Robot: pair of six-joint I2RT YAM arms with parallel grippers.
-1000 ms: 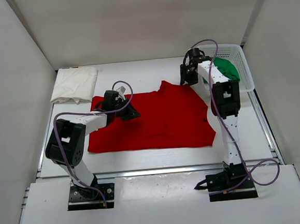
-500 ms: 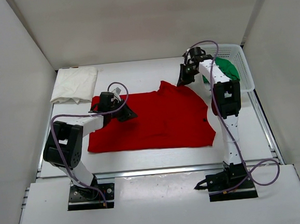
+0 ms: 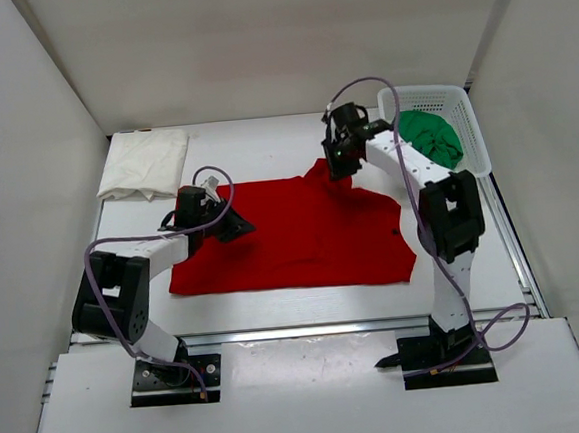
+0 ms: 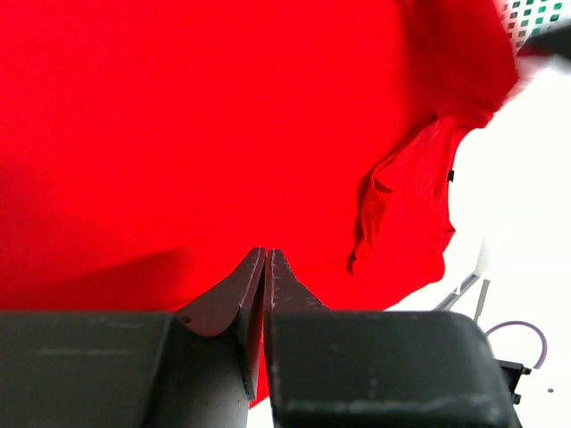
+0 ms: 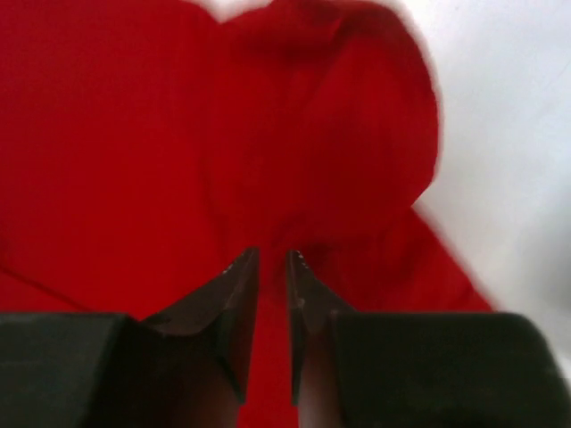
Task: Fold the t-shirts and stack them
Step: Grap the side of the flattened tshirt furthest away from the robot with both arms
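The red t-shirt lies spread across the middle of the table. My left gripper is low over its upper left part, jaws pressed together just above the red cloth. My right gripper is at the shirt's upper right, by the collar and sleeve. Its jaws stand a narrow slit apart with red cloth between them, and a bunched fold lies just ahead. The cream-white t-shirt lies folded at the back left. The green t-shirt sits in the basket.
A white mesh basket stands at the back right, right of my right arm. White walls close in the table on three sides. The table's metal front rail runs just below the shirt's lower edge.
My right gripper moved left from beside the basket to the shirt's collar area, and its jaws closed in. My left gripper slid left along the shirt's upper part.
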